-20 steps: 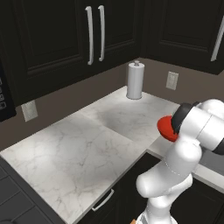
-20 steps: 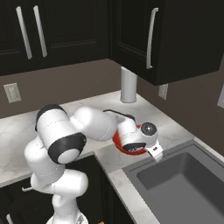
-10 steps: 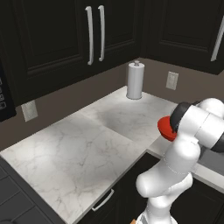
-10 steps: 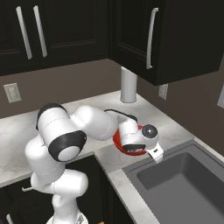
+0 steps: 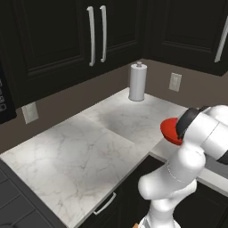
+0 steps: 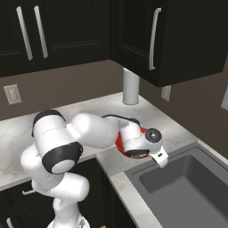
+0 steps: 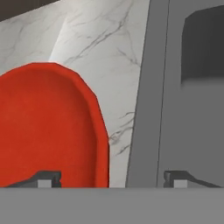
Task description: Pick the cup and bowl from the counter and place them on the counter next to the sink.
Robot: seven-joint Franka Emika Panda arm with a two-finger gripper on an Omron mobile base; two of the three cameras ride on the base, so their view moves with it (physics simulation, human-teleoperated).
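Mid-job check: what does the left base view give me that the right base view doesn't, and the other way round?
Left base view alone: a long stretch of bare marble counter toward the stove side, and a drawer handle below its edge.

Right base view alone: the sink, a dark grey basin just right of the bowl, and the end effector hanging at the basin's rim.

Both: the red bowl, partly covered by the arm, resting on the counter beside the sink; the paper towel roll at the back wall; dark upper cabinets and a wall outlet.
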